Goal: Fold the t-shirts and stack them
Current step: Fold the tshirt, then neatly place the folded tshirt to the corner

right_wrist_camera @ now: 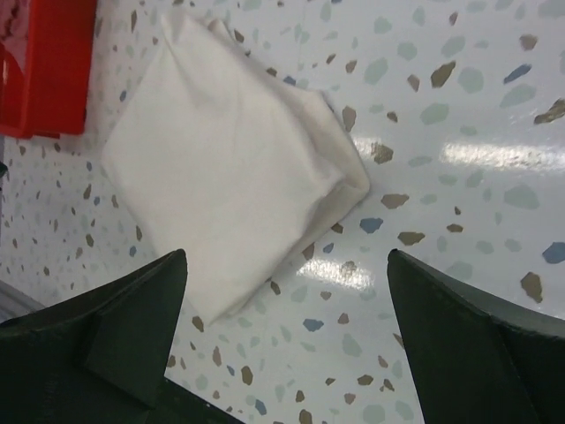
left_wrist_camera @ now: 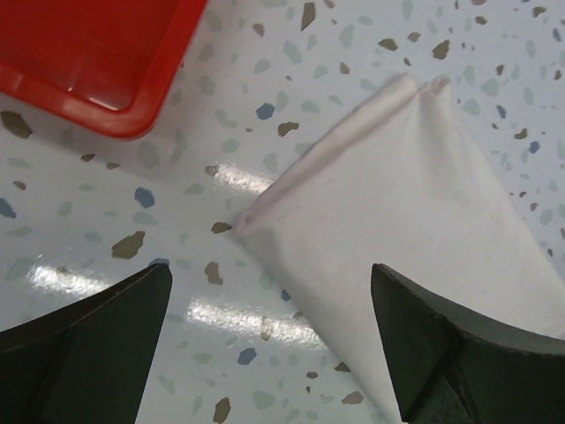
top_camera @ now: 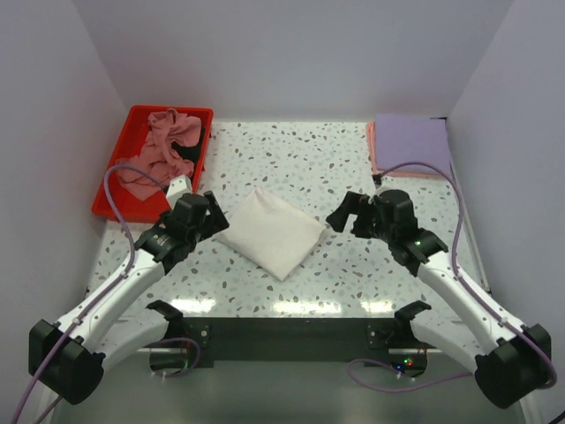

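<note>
- Now the folded white t-shirt lies flat between the left gripper and right gripper, both spread wide, holding nothing.
- Pinch opposite corners through every layer (or it unfolds), then lift level toward the lavender stack.

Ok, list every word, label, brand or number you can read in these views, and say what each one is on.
No readable text in any view.
folded white t-shirt: the faces that show are plain, no print visible.
red tray: no label or lettering visible.
crumpled pink t-shirts in the tray: no print visible.
lavender t-shirt, folded at the far right: plain on top.
</note>
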Motion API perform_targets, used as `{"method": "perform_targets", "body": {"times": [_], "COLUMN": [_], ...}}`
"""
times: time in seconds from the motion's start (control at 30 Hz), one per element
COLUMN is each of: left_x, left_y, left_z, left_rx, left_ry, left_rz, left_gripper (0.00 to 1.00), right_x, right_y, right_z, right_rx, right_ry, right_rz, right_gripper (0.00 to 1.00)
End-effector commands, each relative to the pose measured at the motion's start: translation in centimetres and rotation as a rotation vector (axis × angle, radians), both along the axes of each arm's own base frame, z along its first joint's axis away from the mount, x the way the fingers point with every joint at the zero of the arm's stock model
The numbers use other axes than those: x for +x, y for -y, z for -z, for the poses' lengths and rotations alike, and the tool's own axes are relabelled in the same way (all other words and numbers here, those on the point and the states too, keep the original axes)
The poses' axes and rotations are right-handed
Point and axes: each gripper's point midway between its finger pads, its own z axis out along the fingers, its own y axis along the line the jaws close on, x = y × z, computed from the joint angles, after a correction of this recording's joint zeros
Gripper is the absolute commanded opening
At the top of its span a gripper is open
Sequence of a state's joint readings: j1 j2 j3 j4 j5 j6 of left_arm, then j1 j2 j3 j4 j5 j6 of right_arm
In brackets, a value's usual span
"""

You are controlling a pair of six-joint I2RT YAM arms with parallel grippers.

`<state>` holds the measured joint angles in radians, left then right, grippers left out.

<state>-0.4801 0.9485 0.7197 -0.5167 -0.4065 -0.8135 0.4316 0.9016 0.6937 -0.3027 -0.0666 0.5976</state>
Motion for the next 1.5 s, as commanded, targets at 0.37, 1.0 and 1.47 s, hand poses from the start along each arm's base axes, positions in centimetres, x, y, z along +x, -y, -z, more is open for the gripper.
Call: {"method": "perform_targets", "body": {"times": [0.37,1.0,1.47], "left_x": [-1.3,-1.5,-1.7], "left_y": [-1.6,-1.1,-1.7], "left_z": [0.8,-0.1,-0.3], "left_rx": [0.027,-0.014,-0.008], "left_ry": [-0.046,-0.013,-0.004], "left_rz": [-0.076,-0.048,-0.077], "left_gripper": [1.0,1.0,1.0], "right_x": [-1.6,0.6,8.7], "right_y": [-9.8,-11.6,-12.2], "right_z": [9.6,14.9,10.1], "right_rx": [-0.022,-0.049,-0.491], "right_ry": [-0.237,-0.331,0.006], "right_rz": [-0.052,0.082,-0.081], "right_gripper": [0.91,0.59,0.07]}}
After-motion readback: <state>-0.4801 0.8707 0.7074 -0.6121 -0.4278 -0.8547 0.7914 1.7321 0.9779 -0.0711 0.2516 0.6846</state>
